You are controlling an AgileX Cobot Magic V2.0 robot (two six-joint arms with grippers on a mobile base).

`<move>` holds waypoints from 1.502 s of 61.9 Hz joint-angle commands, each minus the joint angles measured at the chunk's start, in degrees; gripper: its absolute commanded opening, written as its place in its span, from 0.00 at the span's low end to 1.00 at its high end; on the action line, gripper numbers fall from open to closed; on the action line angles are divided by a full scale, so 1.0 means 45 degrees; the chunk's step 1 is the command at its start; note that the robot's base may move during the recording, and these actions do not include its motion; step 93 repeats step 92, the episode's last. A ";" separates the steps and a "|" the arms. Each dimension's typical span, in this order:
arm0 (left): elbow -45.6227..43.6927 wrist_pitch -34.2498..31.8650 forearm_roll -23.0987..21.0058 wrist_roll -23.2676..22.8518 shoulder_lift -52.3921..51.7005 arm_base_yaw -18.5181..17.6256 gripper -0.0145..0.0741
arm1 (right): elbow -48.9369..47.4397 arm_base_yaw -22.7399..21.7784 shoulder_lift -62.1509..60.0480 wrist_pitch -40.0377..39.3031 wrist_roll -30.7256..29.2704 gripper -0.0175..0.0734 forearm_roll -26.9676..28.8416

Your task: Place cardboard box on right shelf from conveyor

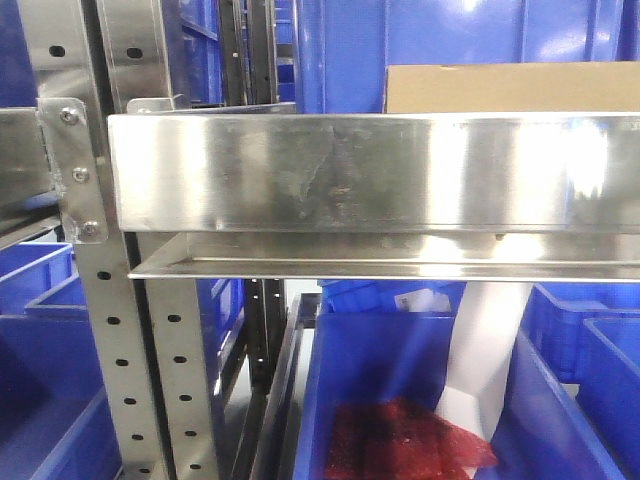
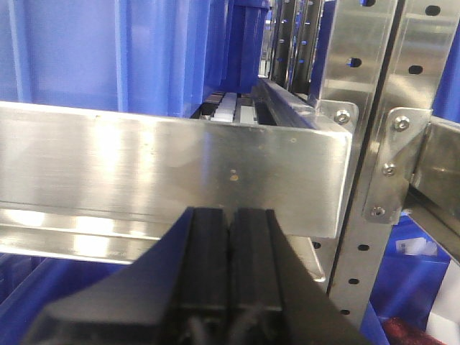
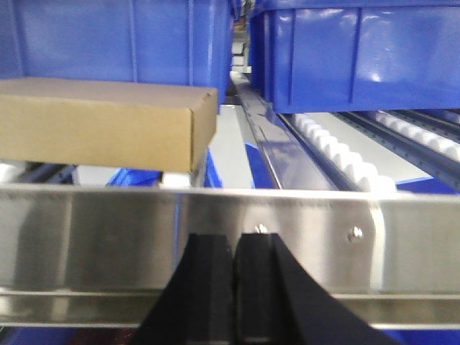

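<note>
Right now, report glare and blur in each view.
Front view: bright glare streaks on the right shelf lip; image soft. Left wrist view: left gripper blurred in the foreground. Right wrist view: cardboard box fairly sharp, right gripper a dark blur.

a warehouse or stockroom, by the look of it: steel shelves [image 1: 360, 180] bolted to perforated uprights [image 1: 110, 350], rows of blue plastic bins [image 1: 400, 400] above and below, white roller tracks [image 3: 345, 154] running back along the shelf, and a plain cardboard box [image 3: 100, 129] resting on the rack.
</note>
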 commanded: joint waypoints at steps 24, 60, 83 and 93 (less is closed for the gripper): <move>-0.0046 -0.1145 -0.0083 -0.0064 -0.0151 -0.0049 0.03 | 0.1256 -0.0153 -0.0962 -0.2458 0.0456 0.23 0.0043; -0.0046 -0.1145 -0.0083 -0.0064 -0.0151 -0.0049 0.03 | 0.1256 -0.0153 -0.0962 -0.2465 0.0456 0.23 0.0043; -0.0046 -0.1145 -0.0083 -0.0064 -0.0151 -0.0049 0.03 | 0.1256 -0.0153 -0.0962 -0.2465 0.0456 0.23 0.0043; -0.0046 -0.1145 -0.0083 -0.0064 -0.0151 -0.0049 0.03 | 0.1256 -0.0153 -0.0962 -0.2465 0.0456 0.23 0.0043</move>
